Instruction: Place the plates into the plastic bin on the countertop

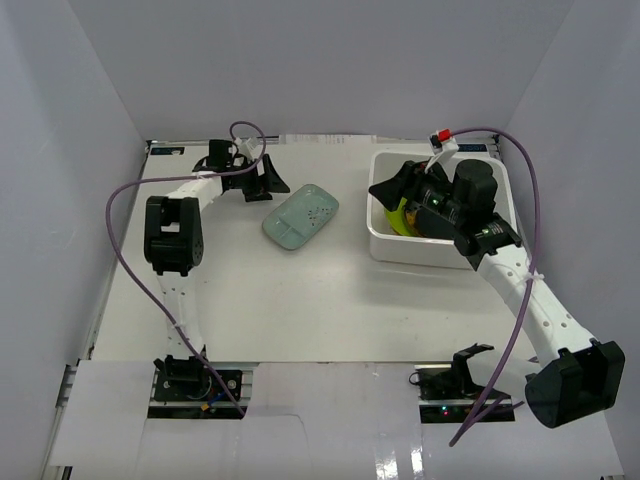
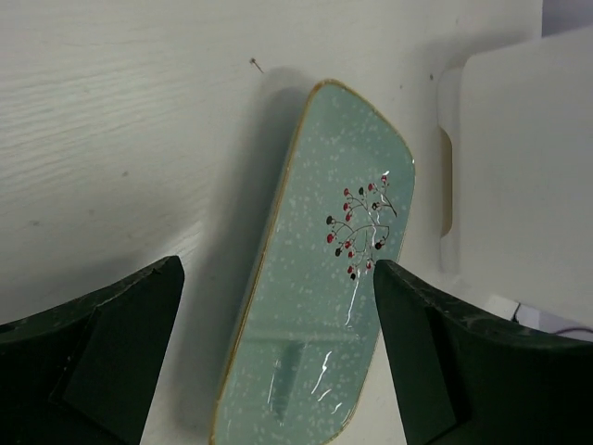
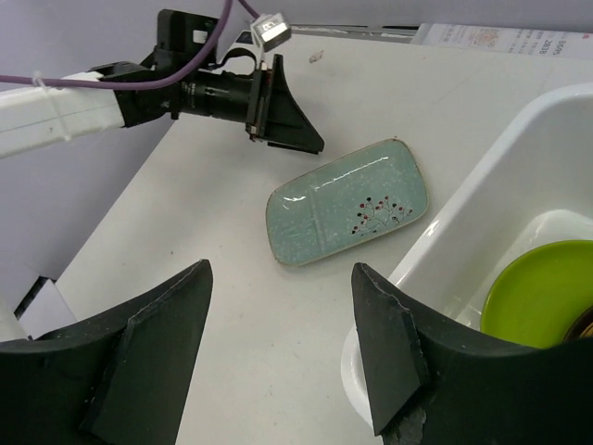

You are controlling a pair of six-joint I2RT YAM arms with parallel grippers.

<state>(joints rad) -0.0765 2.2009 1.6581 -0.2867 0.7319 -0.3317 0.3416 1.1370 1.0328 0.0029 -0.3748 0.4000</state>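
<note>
A pale grey-green rounded-rectangular plate [image 1: 301, 217] with a small red-berry branch painted on it lies flat on the countertop [image 1: 300, 300]. It also shows in the left wrist view [image 2: 324, 306] and the right wrist view [image 3: 346, 211]. My left gripper [image 1: 262, 181] is open and empty, just behind-left of this plate, its jaws straddling the near end. The white plastic bin [image 1: 381, 240] stands at the right, with a lime-green plate [image 3: 547, 295] inside. My right gripper [image 1: 388, 189] is open and empty, over the bin's left rim.
Grey-white walls enclose the table on three sides. Purple cables loop from both arms. The bin's white wall [image 2: 519, 167] stands close beyond the plate's far end. Printed paper [image 3: 500, 39] lies at the table's back edge.
</note>
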